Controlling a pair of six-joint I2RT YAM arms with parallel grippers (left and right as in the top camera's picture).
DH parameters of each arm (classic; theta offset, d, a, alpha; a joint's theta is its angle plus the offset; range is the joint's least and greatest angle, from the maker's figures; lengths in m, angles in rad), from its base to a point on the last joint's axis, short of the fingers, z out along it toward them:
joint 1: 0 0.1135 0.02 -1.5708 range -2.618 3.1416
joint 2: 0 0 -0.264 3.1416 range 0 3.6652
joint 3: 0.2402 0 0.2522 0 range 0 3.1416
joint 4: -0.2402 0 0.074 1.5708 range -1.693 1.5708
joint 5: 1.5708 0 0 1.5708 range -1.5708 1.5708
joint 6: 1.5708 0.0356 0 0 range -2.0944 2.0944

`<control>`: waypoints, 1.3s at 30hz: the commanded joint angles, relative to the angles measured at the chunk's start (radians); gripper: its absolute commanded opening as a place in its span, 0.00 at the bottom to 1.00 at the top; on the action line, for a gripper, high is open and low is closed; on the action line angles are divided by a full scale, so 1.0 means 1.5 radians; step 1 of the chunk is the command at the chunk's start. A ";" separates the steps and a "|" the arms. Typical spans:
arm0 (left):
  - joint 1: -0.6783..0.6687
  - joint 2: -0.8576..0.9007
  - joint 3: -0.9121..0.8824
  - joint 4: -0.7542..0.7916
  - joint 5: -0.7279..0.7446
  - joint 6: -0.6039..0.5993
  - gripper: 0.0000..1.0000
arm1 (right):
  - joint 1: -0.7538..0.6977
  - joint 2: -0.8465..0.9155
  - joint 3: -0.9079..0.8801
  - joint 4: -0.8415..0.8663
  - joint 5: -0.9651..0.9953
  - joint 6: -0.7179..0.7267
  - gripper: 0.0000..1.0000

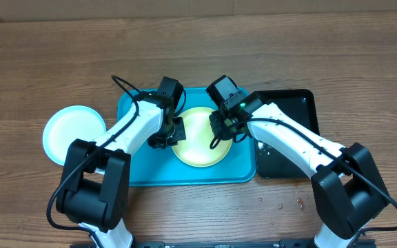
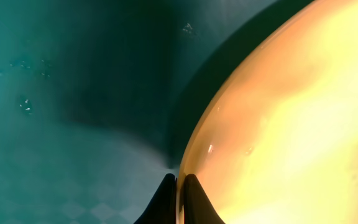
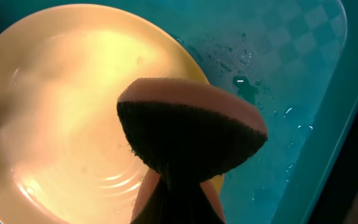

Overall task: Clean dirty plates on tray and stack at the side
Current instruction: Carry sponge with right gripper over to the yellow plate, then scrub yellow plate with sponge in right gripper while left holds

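The lime green plate (image 1: 200, 138) lies on the turquoise tray (image 1: 143, 172). My left gripper (image 1: 172, 131) is shut on the plate's left rim; the left wrist view shows the rim (image 2: 194, 149) pinched between the fingertips (image 2: 179, 183). My right gripper (image 1: 225, 127) is shut on a dark sponge (image 3: 191, 134) with an orange back, held over the plate's right side (image 3: 73, 118). A light blue plate (image 1: 71, 132) sits on the table left of the tray, looking stacked on another; I cannot tell the white plate apart.
A glossy black tray (image 1: 288, 110) lies to the right of the turquoise tray. Water drops sit on the turquoise tray (image 3: 247, 81) and on the table at the front right (image 1: 288, 203).
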 commanded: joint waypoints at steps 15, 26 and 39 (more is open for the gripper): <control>-0.020 -0.014 -0.003 0.002 0.007 0.020 0.04 | -0.003 0.003 -0.041 0.034 0.012 0.009 0.04; -0.020 -0.014 -0.003 0.004 0.007 0.020 0.04 | -0.028 0.004 -0.041 0.037 -0.011 0.019 0.04; -0.020 -0.014 -0.003 0.006 0.007 0.020 0.04 | -0.028 0.093 -0.042 0.041 -0.010 0.032 0.04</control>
